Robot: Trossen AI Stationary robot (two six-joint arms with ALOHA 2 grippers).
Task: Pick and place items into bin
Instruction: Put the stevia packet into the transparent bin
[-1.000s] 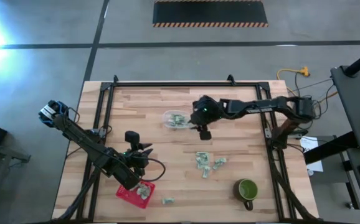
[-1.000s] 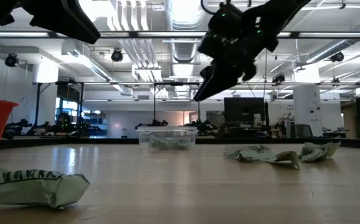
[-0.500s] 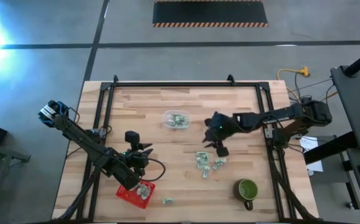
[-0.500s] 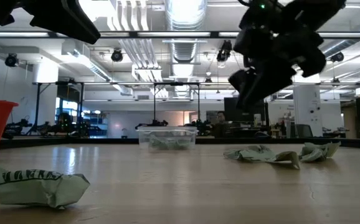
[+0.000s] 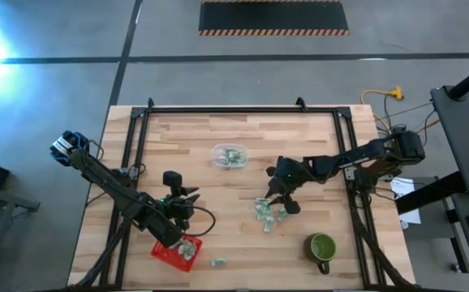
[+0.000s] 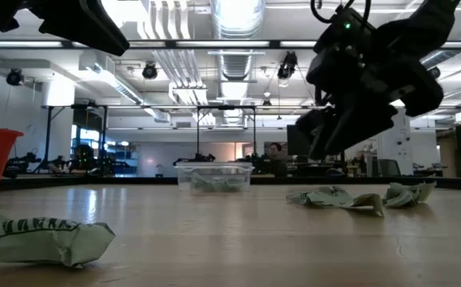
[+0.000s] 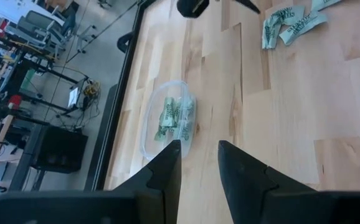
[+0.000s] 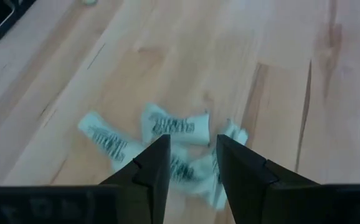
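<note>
We're over a wooden table [image 5: 218, 138] with a black frame, grey concrete floor around it; the low view looks into a large lab hall with ceiling lights.

Left side: left gripper [image 5: 179, 212] hangs above bare table behind the red bin [image 5: 174, 252] at the near-left edge of the table. Its fingers [image 7: 167, 168] stand slightly apart with nothing between them. The red bin already has a few wrapped pieces in it. One loose piece [image 5: 218, 261] lies just right of the bin, near the table's front edge.

Centre: a small clear tub [image 5: 230, 156] sits toward the far half of the table, with green-and-white pieces inside.

Right of centre: a cluster of the items [image 5: 268, 212] lies on bare wood, well apart from both containers. Right gripper [image 5: 281, 195] is directly above this cluster, pointing down at it. Its fingers [image 8: 152, 165] are parted, empty, and straddle the pieces in the wrist view; we can't tell whether the tips touch anything.

Near right: a green mug [image 5: 322, 246] stands upright, apart from the cluster.
</note>
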